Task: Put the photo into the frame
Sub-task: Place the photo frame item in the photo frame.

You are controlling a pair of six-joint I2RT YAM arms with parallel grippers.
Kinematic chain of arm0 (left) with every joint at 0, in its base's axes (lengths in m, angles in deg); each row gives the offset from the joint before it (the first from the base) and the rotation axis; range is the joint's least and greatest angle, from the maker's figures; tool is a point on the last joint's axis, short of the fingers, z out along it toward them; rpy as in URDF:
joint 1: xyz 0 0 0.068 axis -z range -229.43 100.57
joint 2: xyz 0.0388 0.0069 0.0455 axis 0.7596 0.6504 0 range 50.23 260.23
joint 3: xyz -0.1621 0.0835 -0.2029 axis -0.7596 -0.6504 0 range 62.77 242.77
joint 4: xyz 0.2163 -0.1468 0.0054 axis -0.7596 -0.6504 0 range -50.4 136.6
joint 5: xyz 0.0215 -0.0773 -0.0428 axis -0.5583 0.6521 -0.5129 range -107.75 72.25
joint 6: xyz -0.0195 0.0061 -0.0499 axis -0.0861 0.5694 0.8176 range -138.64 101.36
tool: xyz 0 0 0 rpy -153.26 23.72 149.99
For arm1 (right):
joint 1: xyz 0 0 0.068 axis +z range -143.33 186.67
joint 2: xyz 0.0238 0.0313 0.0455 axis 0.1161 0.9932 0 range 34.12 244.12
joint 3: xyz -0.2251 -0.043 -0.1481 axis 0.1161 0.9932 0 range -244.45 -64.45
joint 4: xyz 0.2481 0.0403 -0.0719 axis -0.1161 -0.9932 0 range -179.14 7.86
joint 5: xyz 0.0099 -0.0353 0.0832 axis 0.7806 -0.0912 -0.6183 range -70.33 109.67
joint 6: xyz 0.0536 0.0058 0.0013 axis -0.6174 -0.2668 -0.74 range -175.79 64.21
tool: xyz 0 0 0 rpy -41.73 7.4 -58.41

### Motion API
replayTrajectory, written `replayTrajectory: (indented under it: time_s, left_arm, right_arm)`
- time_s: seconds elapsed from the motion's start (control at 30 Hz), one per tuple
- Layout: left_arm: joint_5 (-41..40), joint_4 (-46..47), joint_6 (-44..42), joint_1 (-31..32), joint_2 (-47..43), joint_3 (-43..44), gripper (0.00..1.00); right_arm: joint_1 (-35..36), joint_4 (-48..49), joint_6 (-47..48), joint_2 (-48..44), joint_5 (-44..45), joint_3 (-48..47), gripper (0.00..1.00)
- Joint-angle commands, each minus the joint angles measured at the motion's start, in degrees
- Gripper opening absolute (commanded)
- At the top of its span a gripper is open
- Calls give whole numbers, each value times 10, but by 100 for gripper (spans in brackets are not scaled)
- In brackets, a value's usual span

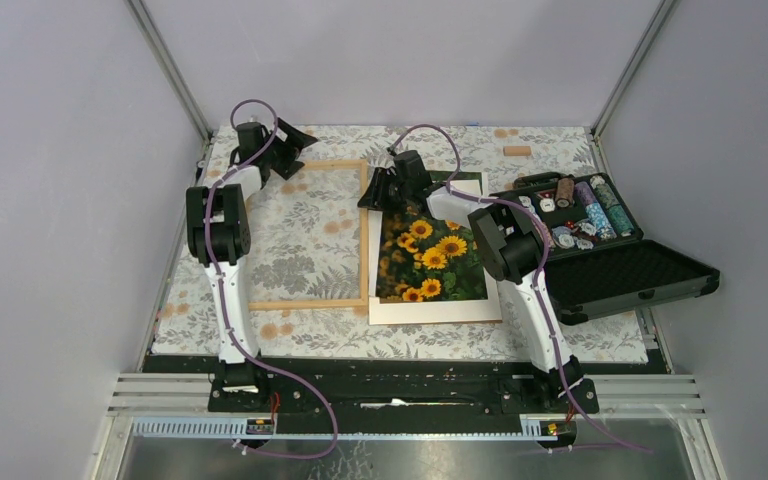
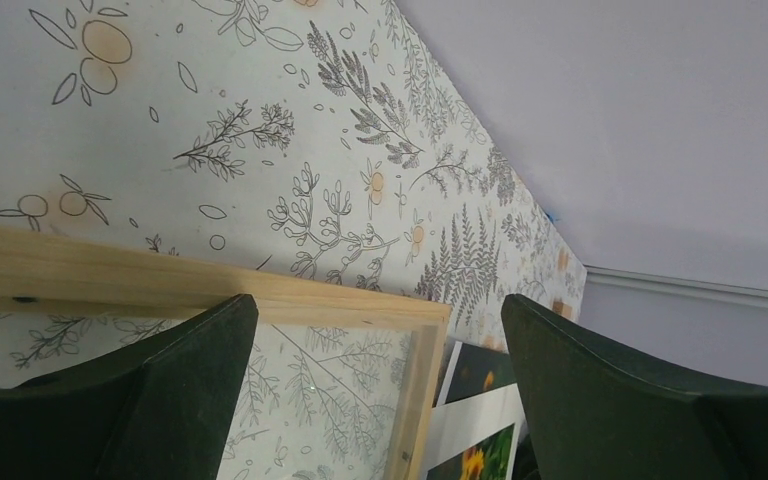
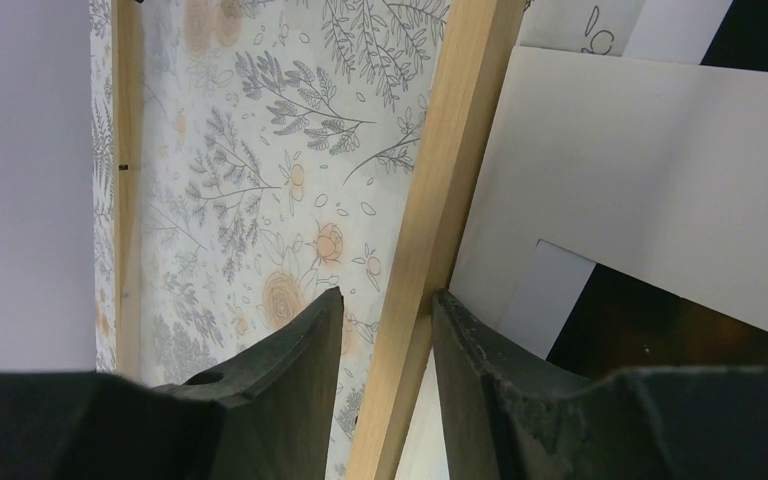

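Top external view: the frame lies flat left of centre, its long axis running near to far. The photo lies just right of it on a white mat, long axis the same way. The right gripper sits at the far end of the frame's right rail, with the photo just near and right of it, so this arm is the closer one. The left gripper hangs over the frame's far-left corner.

Left wrist view: its jaws are spread wide above the far rail, holding nothing.

Right wrist view: the fingers straddle the right rail, half closed. One is against the wood and a sliver of cloth shows beside the other, so I cannot tell whether they bite.
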Motion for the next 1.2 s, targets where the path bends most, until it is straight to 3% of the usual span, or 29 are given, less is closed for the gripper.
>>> replayTrajectory:
  time_s: [0.0, 0.23, 0.6, 0.77, 0.93, 1.17]
  left_arm:
    - [-50, -60, -33, 3, -21, 7, 99]
    - [-95, -152, -62, 4, -43, -4, 99]
    - [-73, -215, -96, 4, -61, 38, 99]
    - [-71, -268, -135, 3, -103, 59, 99]
    - [-88, -284, -160, -10, -194, -11, 99]
    - [-125, -279, -191, 2, -385, -203, 99]
  right_arm:
    - [-1, 23, -5, 6, -13, -2, 45]
    - [-1, 25, -8, 8, -12, 1, 45]
    - [-2, 26, -13, 8, -18, -1, 45]
    - [-2, 6, -10, 4, -15, -6, 51]
    - [-2, -16, -6, 2, -19, -20, 57]
    - [5, -24, -13, -13, -25, -15, 62]
